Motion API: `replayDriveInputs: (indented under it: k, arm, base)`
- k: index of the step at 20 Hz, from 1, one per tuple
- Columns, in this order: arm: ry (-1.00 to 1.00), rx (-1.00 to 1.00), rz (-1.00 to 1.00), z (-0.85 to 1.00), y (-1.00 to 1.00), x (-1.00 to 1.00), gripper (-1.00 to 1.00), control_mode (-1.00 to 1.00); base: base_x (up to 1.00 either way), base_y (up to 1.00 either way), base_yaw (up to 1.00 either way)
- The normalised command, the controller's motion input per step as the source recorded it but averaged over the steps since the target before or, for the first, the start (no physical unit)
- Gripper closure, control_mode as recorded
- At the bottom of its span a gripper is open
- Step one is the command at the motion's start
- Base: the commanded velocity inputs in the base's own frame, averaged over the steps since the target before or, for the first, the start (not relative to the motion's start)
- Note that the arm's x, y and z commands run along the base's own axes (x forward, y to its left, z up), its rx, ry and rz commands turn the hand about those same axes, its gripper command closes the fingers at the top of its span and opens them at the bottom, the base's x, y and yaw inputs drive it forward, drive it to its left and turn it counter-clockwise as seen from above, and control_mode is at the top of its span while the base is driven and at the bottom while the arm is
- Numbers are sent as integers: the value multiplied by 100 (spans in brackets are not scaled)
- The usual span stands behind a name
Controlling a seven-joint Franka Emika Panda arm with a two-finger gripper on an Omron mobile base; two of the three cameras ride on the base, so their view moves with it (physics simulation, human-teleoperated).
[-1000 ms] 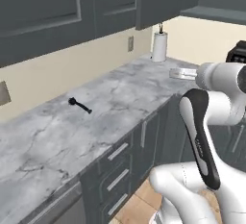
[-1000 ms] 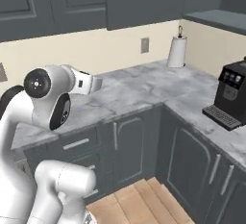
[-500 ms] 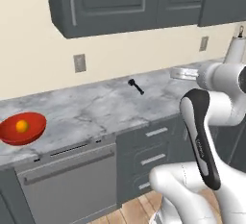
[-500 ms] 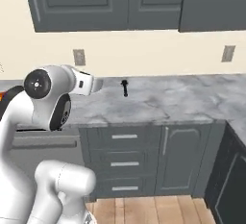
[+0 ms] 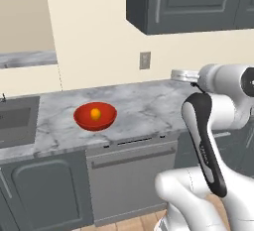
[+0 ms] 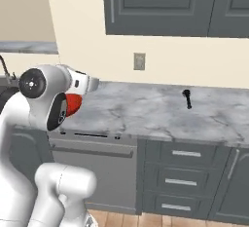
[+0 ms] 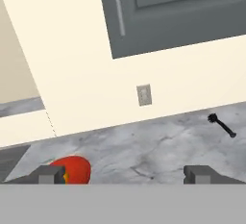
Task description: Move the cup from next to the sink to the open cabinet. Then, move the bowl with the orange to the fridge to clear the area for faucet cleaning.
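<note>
A grey marble counter (image 5: 144, 106) runs below the gripper, with a small black brush (image 7: 221, 125) lying on it ahead and to the right, 1 wall outlet (image 7: 143, 94) straight ahead, and a sink (image 5: 15, 121) off to the left.

place: a rendered home kitchen
counter: a grey marble worktop (image 5: 139, 106) is running along a cream wall (image 5: 94, 36) across the middle of the frame
base units: grey panelled cabinets and a drawer stack (image 6: 182, 182) are sitting under it at lower right
dishwasher: a flat grey front (image 5: 131, 175) is filling the lower centre
wall units: dark grey cabinets (image 6: 170, 4) are hanging at the top
sink: a dark basin (image 5: 15, 121) is showing at the left edge
socket: a wall outlet (image 7: 144, 94) is sitting above the worktop
food: a red bowl (image 5: 95, 117) is holding an orange (image 5: 95, 113)
utensil: a small black brush (image 6: 186, 97) is lying on the worktop at right
</note>
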Motion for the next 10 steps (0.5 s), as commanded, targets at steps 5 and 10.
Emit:
replayDriveInputs:
  k: [5,10]
  arm:
    - [0,0,0,0,0,0,-100,100]
    - [10,0,0,-5,0,0,-100,-100]
  base:
    - [94,34,-7]
    - [34,14,-6]
